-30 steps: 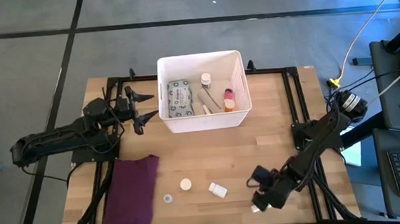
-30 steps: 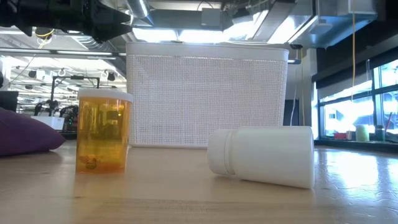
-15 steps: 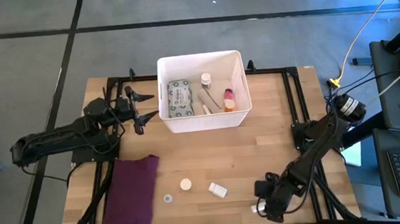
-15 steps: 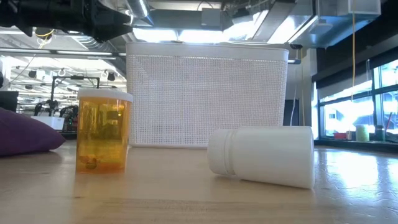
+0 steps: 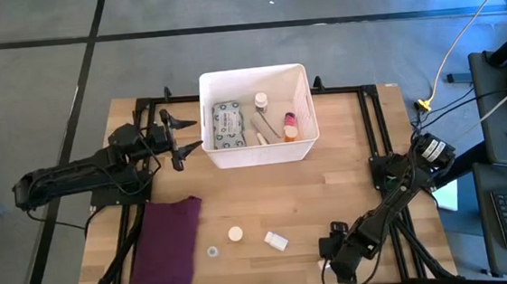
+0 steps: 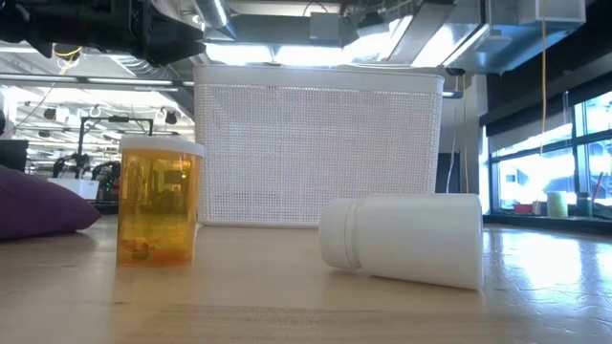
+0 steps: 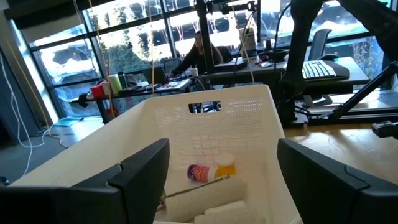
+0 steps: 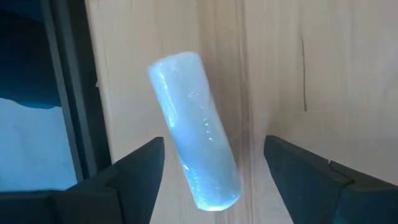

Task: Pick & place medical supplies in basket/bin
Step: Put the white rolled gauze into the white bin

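At the table's near right corner, the right gripper [image 5: 330,267] hangs low over the wood with its fingers spread, released and grasping nothing. Its wrist view shows a pale wrapped roll [image 8: 194,129] lying on the table between the two dark fingers [image 8: 134,171], close to the table's edge, untouched by either.

The left gripper [image 5: 183,139] sits at the far left, just beside the left wall of the white basket [image 5: 260,151], its jaws also wide apart and empty. From its wrist camera the basket [image 7: 205,124] fills the lower middle of the view.

Inside the basket lie a grey-green printed packet [image 5: 228,125], a white-capped bottle [image 5: 261,100], a beige tube [image 5: 265,127] and a small vial with orange and pink [image 5: 289,125].

On the near part of the table, an amber bottle [image 5: 235,234] stands upright, a white bottle [image 5: 276,241] lies on its side to its right, and a small round cap [image 5: 212,251] rests just left of the amber one. A maroon cloth [image 5: 166,245] lies flat at the near left.
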